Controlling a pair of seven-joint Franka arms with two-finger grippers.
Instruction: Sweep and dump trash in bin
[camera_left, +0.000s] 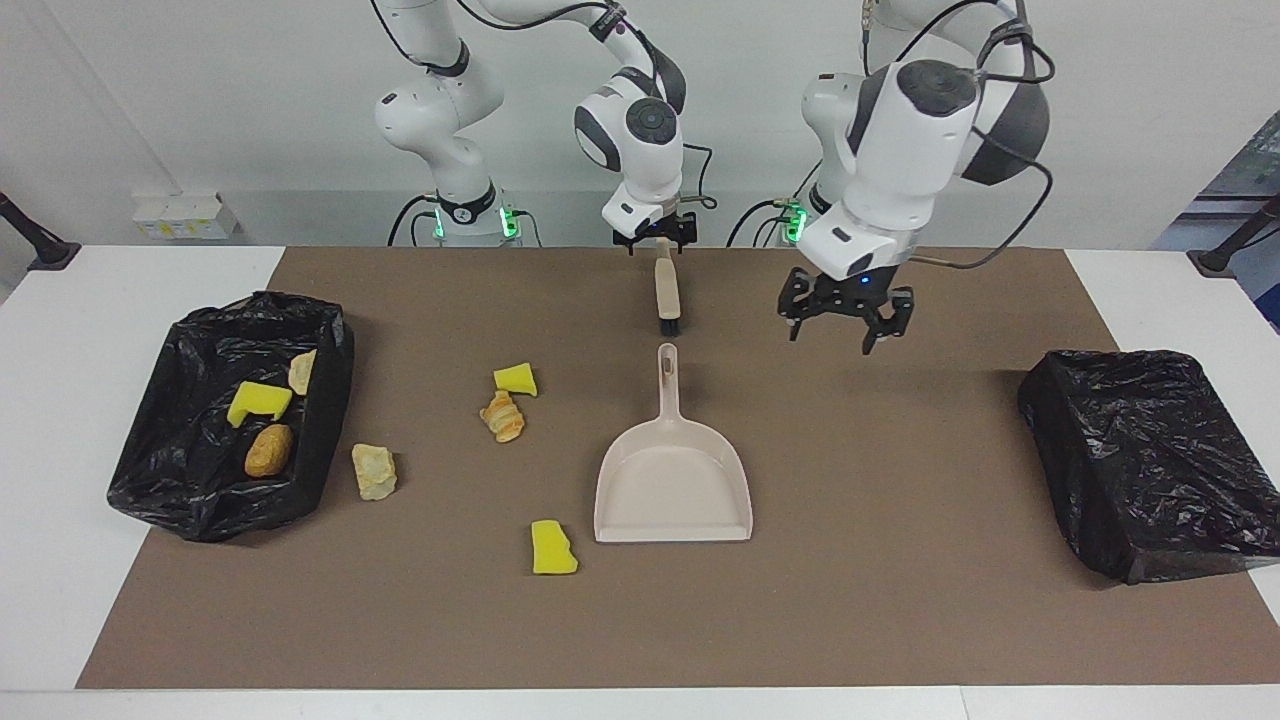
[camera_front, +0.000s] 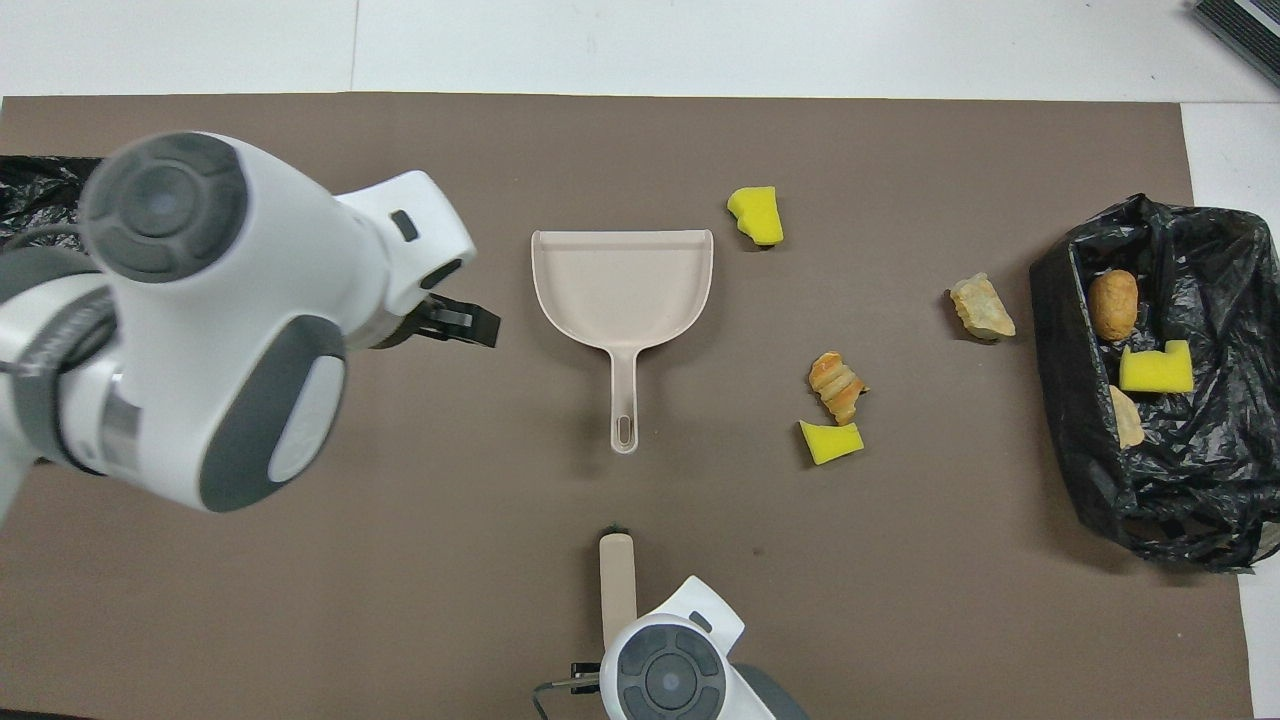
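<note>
The right gripper (camera_left: 659, 240) is open above the handle of the brush (camera_left: 666, 292), bristles resting on the brown mat (camera_left: 900, 560). The left gripper (camera_left: 846, 318) is hovering above the mat with its jaws spread wide, holding nothing. The dustpan (camera_left: 673, 480) is lying flat between them (handle toward the robots). Four trash pieces (camera_left: 508, 415) are lying loose on the mat, while three are sitting in the black-lined bin (camera_left: 200, 480) at the right arm's end.
</note>
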